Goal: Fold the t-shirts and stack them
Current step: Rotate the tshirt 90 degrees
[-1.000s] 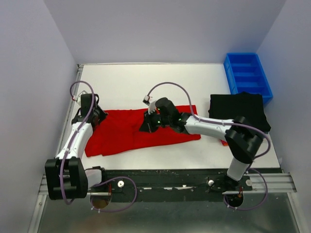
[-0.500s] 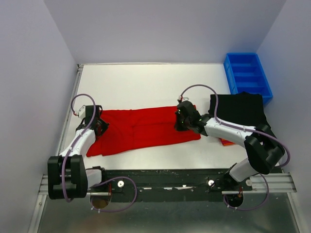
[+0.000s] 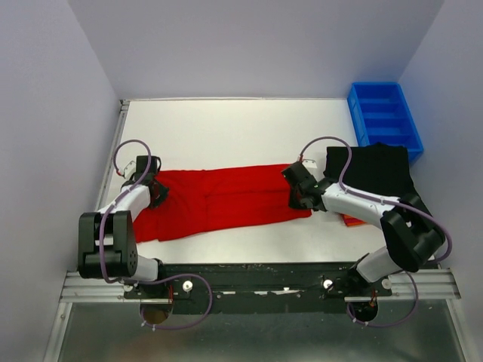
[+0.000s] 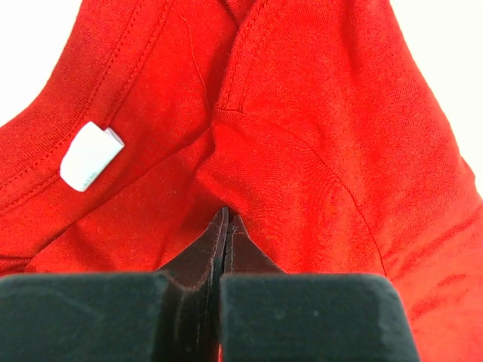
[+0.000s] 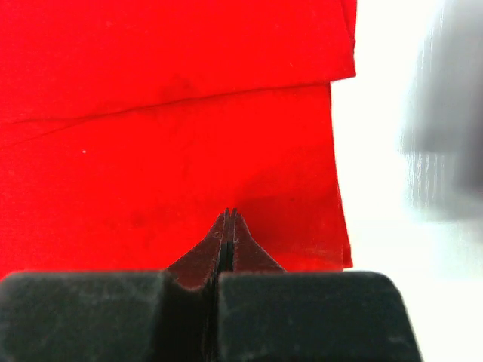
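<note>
Left gripper [image 3: 153,190] pinched tight on the collar end, likely anchoring the red t-shirt [image 3: 219,200] | shirt lies stretched lengthwise across the table's near middle | right gripper [image 3: 296,194] closed, tips down by the hem edge, probably smoothing | folded black t-shirt [image 3: 370,170] waits far right.

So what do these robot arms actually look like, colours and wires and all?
The left arm and right arm are each a chain of smooth white tubes joined by chunky black housings. A thin lilac cable loops free near each wrist. The left gripper and right gripper are matte black: a wide block tapering into two slim, pointed fingers. No lettering shows.
</note>
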Controlling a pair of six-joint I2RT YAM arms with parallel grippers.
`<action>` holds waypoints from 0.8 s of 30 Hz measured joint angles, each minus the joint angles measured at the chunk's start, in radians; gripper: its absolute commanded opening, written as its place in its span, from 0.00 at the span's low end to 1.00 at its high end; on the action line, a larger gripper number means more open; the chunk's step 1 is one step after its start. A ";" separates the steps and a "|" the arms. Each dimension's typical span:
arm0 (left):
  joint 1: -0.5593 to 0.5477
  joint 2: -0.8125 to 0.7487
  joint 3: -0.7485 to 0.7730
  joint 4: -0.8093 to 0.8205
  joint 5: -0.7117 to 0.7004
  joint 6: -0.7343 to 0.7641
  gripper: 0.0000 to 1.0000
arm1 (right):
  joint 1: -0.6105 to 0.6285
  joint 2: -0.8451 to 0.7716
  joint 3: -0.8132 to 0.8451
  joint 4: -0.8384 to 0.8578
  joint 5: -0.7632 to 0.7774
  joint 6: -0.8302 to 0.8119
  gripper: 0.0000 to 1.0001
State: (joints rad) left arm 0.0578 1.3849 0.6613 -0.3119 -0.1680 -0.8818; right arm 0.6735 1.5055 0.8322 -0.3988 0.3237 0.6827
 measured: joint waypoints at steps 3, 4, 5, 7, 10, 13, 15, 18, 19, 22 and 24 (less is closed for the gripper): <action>0.000 0.051 0.042 -0.005 -0.006 -0.002 0.00 | -0.005 0.017 0.000 -0.009 -0.005 0.014 0.01; -0.001 0.064 0.053 -0.004 -0.007 -0.003 0.00 | -0.005 0.027 0.000 -0.008 -0.013 0.019 0.01; -0.002 0.078 0.064 -0.003 -0.008 -0.003 0.00 | -0.005 0.040 -0.001 -0.008 -0.025 0.024 0.01; -0.008 0.113 0.093 -0.003 -0.014 -0.007 0.00 | 0.000 0.061 0.000 -0.011 -0.029 0.037 0.01; -0.022 0.177 0.153 0.001 -0.026 -0.010 0.00 | 0.015 0.087 0.032 -0.044 -0.019 0.063 0.01; -0.040 0.239 0.221 -0.003 -0.045 -0.013 0.00 | 0.045 0.126 0.078 -0.087 0.013 0.085 0.01; -0.063 0.281 0.273 -0.018 -0.065 -0.013 0.00 | 0.074 0.135 0.086 -0.093 0.033 0.102 0.01; -0.104 0.373 0.394 -0.047 -0.075 -0.012 0.00 | 0.146 0.142 0.091 -0.095 0.051 0.137 0.01; -0.117 0.405 0.431 -0.059 -0.074 -0.009 0.00 | 0.177 0.148 0.098 -0.095 0.052 0.150 0.01; -0.175 0.527 0.598 -0.099 -0.071 -0.002 0.00 | 0.278 0.190 0.145 -0.105 0.049 0.187 0.01; -0.220 0.601 0.705 -0.122 -0.075 0.000 0.00 | 0.335 0.229 0.193 -0.119 0.044 0.208 0.01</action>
State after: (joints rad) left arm -0.1623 1.9862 1.3663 -0.4335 -0.2428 -0.8822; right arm 1.0080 1.7348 1.0256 -0.5175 0.3679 0.8906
